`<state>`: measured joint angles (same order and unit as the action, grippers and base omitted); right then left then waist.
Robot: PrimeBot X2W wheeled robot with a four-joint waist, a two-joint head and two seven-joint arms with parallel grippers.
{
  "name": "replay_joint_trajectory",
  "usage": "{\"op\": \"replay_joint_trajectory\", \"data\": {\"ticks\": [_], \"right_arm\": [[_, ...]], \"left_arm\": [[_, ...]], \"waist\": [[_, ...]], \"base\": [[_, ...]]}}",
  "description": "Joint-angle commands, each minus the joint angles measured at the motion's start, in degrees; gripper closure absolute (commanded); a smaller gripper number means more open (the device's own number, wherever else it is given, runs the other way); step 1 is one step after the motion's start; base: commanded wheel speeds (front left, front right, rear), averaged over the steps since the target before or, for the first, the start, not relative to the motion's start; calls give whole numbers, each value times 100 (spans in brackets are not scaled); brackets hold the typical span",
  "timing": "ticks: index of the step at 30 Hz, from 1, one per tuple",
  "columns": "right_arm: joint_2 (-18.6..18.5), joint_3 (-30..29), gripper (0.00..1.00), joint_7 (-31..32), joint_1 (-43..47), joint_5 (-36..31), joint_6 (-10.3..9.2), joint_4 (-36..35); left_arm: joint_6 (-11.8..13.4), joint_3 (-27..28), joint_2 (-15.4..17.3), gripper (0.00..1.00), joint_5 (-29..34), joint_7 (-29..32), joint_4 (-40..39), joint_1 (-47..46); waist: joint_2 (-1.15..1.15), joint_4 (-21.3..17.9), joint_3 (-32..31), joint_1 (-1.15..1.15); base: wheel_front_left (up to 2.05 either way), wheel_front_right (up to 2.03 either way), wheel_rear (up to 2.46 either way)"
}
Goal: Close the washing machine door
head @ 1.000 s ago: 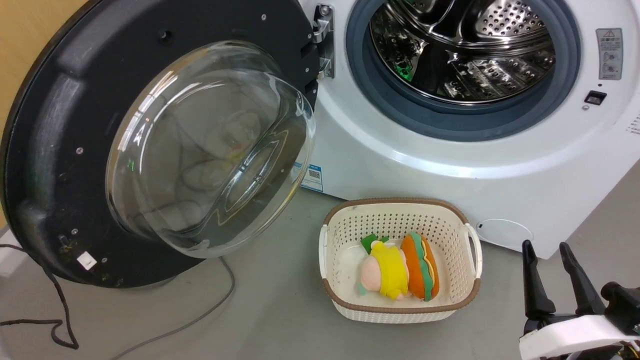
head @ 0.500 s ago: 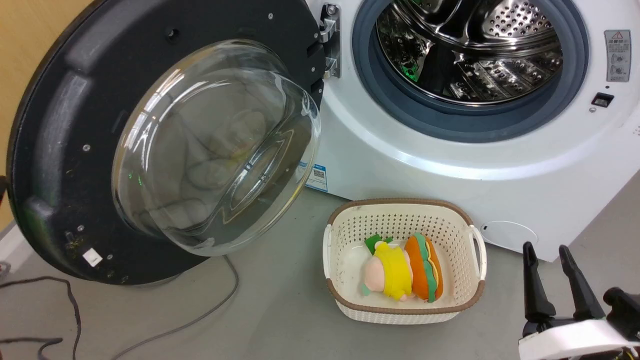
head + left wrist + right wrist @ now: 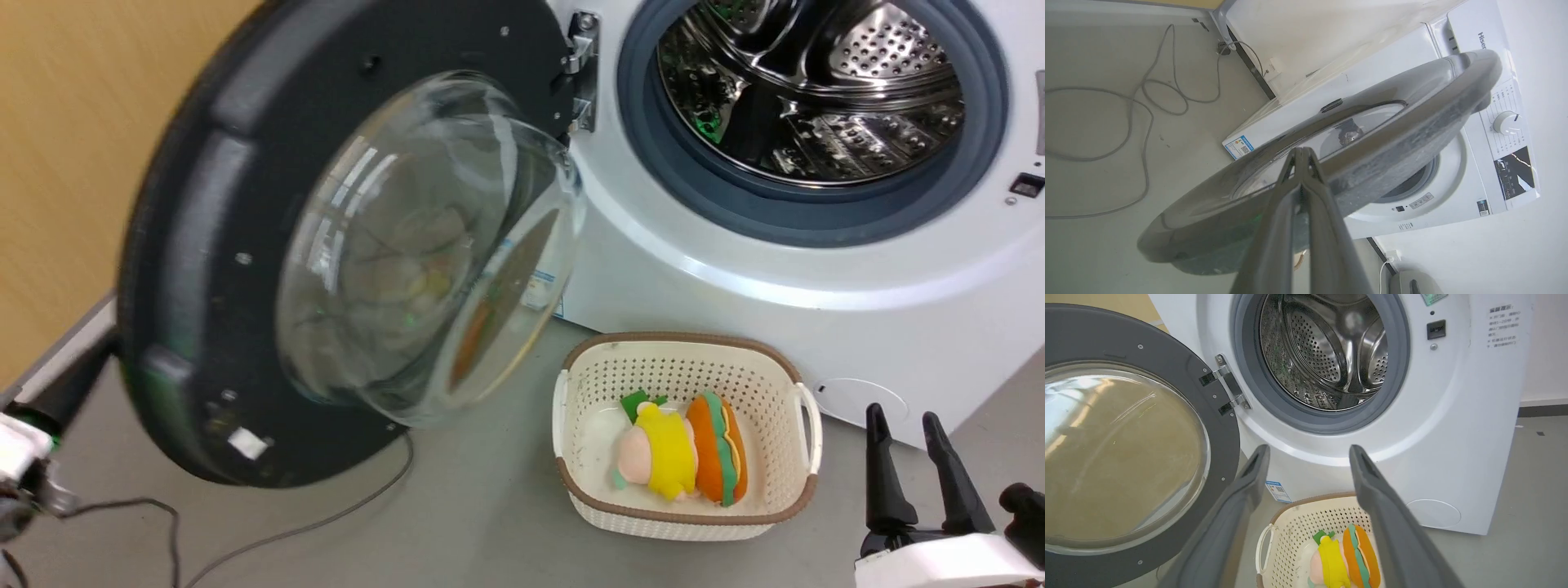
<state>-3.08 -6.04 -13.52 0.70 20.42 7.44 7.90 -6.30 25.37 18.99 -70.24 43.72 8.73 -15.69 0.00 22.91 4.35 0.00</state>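
Left gripper: my two fingers are pressed together tip to tip with nothing between them. The tips lie at the outer face of the washing machine door; I cannot confirm actual contact.

Right gripper: fingers spread wide, holding nothing, at 3 o'clock of the basket in the head view.

The door stands open and unlatched on its hinge, at 9 o'clock of the drum opening of the washing machine.

The basket sits on the floor at 6 o'clock of the opening, just beside the machine front, with two plush toys inside.
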Motion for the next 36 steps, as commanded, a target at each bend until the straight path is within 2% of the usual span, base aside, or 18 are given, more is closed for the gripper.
{"op": "replay_joint_trajectory", "data": {"ticks": [1, 6, 11, 19, 28, 36], "right_arm": [[19, -33, 0, -69, 94, 111, 4, 39], [20, -65, 0, -129, 103, 214, 4, 102], [21, -53, 0, -148, 75, 253, 5, 122], [21, 6, 0, -148, 6, 235, 5, 132], [21, -58, 0, -148, -50, 151, 5, 133], [21, -42, 0, -148, -219, 97, 5, 106]], "left_arm": [[-77, -143, -107, 100, -220, 181, -206, 184], [-108, -590, -213, 100, -671, 595, -856, 477], [-118, -1132, -306, 100, -796, 855, -1360, 668], [-118, -2021, -526, 100, -908, 910, -2017, 700], [-118, -2949, -780, 100, -935, 569, -2505, 513], [-118, -3941, -931, 100, -617, -403, -2349, 102]], "waist": [[0, 54, 3, 0], [0, 176, 26, 0], [0, 176, 30, 0], [0, -168, 65, 0], [0, -851, 143, 0], [0, -1471, 282, 0]], "base": [[0, 0, 0], [0, 0, 0], [0, 0, 0], [0, 0, 0], [0, 0, 0], [0, 0, 0]]}}
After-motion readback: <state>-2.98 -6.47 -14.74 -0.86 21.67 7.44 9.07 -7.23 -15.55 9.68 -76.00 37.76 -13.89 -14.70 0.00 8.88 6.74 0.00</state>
